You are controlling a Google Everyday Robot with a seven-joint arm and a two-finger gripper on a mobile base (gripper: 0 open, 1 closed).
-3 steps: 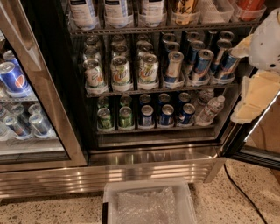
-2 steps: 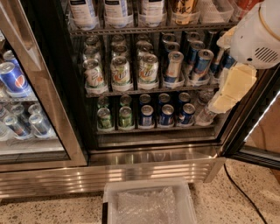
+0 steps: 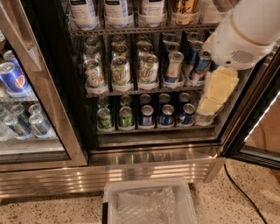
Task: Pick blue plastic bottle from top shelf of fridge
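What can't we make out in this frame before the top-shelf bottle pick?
1. Bottles on the top shelf: camera view, cut off by the upper edge, so which one is the target can't be told.
2. Right ends of the can racks: camera view, hidden by the arm and the gripper hanging in front of them.

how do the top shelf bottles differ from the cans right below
The bottles on the top shelf are wider than the cans below. The bottles wear mostly pale labels with dark print; the cans are green-and-white or blue-and-silver. The bottles are cut off at the picture's top; the cans show whole. Both stand upright in rows in the fridge. The end effector hangs at right, before the lower racks.
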